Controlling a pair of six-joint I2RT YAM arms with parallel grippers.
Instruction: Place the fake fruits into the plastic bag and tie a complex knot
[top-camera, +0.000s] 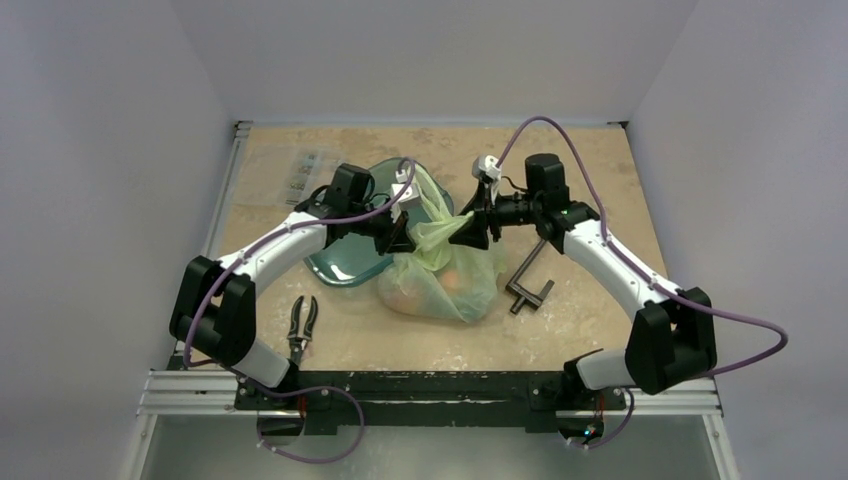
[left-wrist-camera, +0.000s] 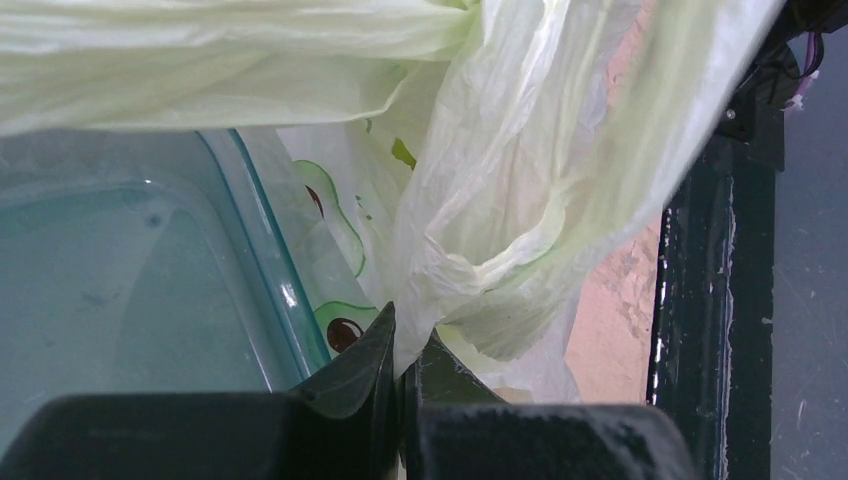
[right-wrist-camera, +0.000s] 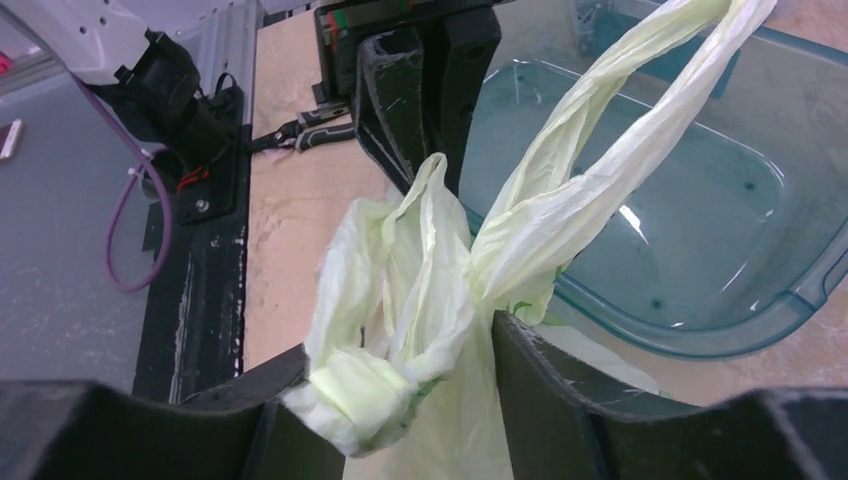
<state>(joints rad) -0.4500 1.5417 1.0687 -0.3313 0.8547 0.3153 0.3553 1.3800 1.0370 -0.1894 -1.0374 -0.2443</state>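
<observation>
Tying off the plastic bag (top-camera: 440, 285), which sits mid-desk towards the near edge; the knot could slip or the film could tear.
The left jaws are pressed together on a strip of the bag. The right jaws stand spread astride the bunched lump at its neck. If they shut off-centre, the lump may slide out and the knot loosen. A hard opposing pull may rip the thin film or drag the bag against the tub (top-camera: 340, 262) just beside it. Counted: one bag, one tub, one pair of pliers (top-camera: 302, 325) by the near edge, one black clamp (top-camera: 527, 280) right of the bag. The fake fruits (top-camera: 462, 280) show only as orange blurs through the film, so I cannot count them.
</observation>
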